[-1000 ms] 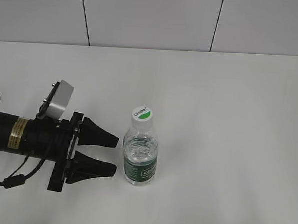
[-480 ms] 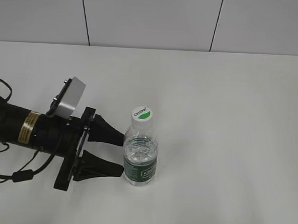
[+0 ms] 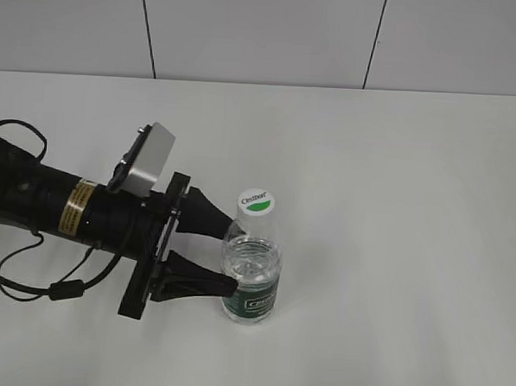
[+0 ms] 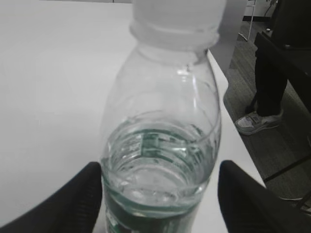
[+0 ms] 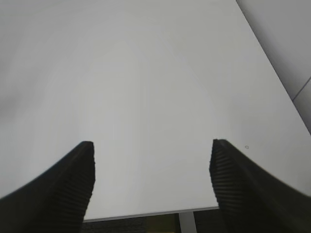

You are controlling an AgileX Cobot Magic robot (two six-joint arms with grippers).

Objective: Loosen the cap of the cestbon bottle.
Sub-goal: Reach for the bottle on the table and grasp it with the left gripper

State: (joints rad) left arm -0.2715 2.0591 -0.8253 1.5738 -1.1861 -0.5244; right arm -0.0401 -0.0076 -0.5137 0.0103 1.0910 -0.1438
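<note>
**Item: cestbon bottle bracketed by left end effector; cap untouched**

Location. The cestbon bottle stood upright on the white desk, a little toward 7 o'clock from the desk's middle in the exterior view. The cap sat on the neck, green half-disc uppermost.

Left end effector. Entered from 9 o'clock, lying nearly level. Jaws stood spread, one finger to each side of the bottle's body, tips against the plastic; closed as far as the bottle let them.

Right end effector. Released, jaws wide, bare desk beneath; absent from the exterior view.

Hazards, as judged.
- Tipping: the bottle was small and only part full, so a further push from 9 o'clock could slide or topple it toward 3 o'clock.
- Crushing: a hard close on the thin ribbed wall could buckle it and let it slip.
- Spinning: with a weak hold on the body, twisting the cap would likely turn the whole bottle instead of loosening it.

Differences between views.
- Exterior: showed the cap's printed top, the label band and the arm's line of approach.
- Left wrist: showed the water level and both fingers flanking the bottle low down; the cap's top was cut off.
- Right wrist: showed no bottle at all.
</note>
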